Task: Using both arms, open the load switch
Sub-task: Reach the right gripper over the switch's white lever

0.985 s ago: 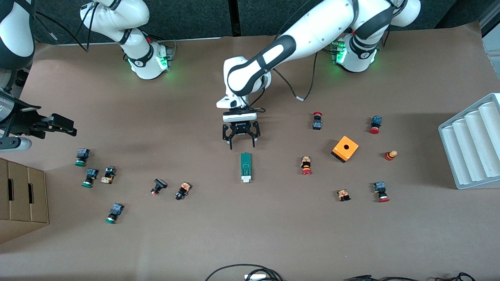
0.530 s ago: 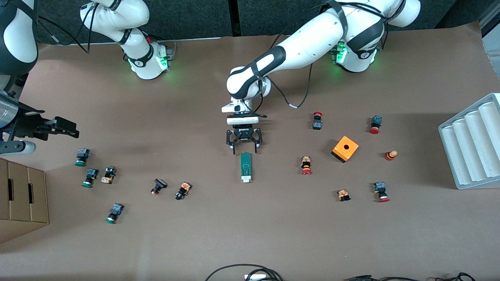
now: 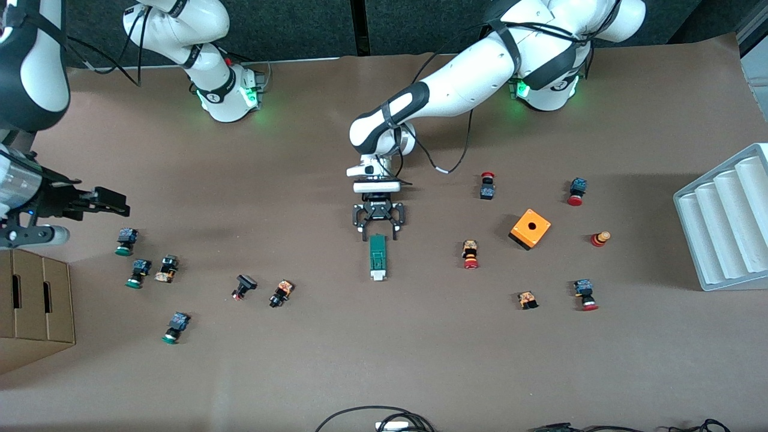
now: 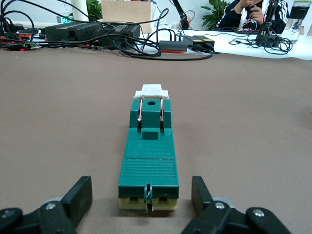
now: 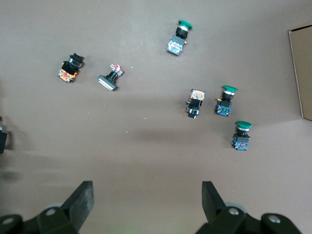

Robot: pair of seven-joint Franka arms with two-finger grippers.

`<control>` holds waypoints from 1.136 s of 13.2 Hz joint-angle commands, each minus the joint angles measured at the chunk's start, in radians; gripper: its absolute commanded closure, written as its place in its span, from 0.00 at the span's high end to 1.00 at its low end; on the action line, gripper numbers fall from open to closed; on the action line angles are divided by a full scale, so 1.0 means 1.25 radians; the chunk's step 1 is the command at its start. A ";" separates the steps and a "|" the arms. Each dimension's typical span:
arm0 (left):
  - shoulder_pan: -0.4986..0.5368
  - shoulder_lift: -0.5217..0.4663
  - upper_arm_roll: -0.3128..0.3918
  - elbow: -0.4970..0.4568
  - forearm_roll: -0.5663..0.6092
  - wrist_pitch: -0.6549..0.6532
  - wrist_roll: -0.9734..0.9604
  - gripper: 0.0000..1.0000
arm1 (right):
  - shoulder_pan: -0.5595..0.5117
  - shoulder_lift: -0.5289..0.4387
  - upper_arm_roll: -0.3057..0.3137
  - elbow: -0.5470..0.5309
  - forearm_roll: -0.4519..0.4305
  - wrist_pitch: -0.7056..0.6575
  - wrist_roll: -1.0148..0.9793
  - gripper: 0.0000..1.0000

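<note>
The load switch [image 3: 377, 257] is a narrow dark-green block lying on the brown table near its middle, with its white piece [image 3: 377, 276] at the end toward the front camera. My left gripper [image 3: 380, 235] is low at the switch's other end. In the left wrist view the load switch [image 4: 148, 156] runs lengthwise away from the left gripper [image 4: 141, 197], whose open fingers [image 4: 80, 195] flank the green end with a gap on each side. My right gripper [image 3: 108, 201] hangs open over the right arm's end of the table. The right gripper [image 5: 147, 195] holds nothing.
An orange cube with a hole [image 3: 530, 228] and several red-capped push-buttons [image 3: 470, 254] lie toward the left arm's end. Green-capped push-buttons [image 3: 125, 241] lie under the right gripper, beside a cardboard box [image 3: 33, 300]. A ribbed grey tray [image 3: 726, 222] stands at the left arm's end.
The left gripper has come down to the switch's end and its fingers have narrowed a little. The right gripper has drifted slightly toward the table's middle.
</note>
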 commanded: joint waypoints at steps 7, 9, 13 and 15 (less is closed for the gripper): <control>-0.028 0.036 0.010 0.051 0.039 -0.022 -0.009 0.75 | 0.066 0.128 0.008 0.097 0.032 0.038 0.148 1.00; -0.028 0.037 0.010 0.046 0.040 -0.037 -0.009 0.68 | 0.069 0.170 0.010 0.126 0.078 0.038 0.214 1.00; -0.028 0.037 0.010 0.045 0.041 -0.038 -0.002 0.66 | 0.118 0.236 0.010 0.160 0.142 0.076 0.408 1.00; -0.028 0.036 0.010 0.045 0.041 -0.038 -0.003 0.64 | 0.154 0.266 0.008 0.166 0.147 0.101 0.495 1.00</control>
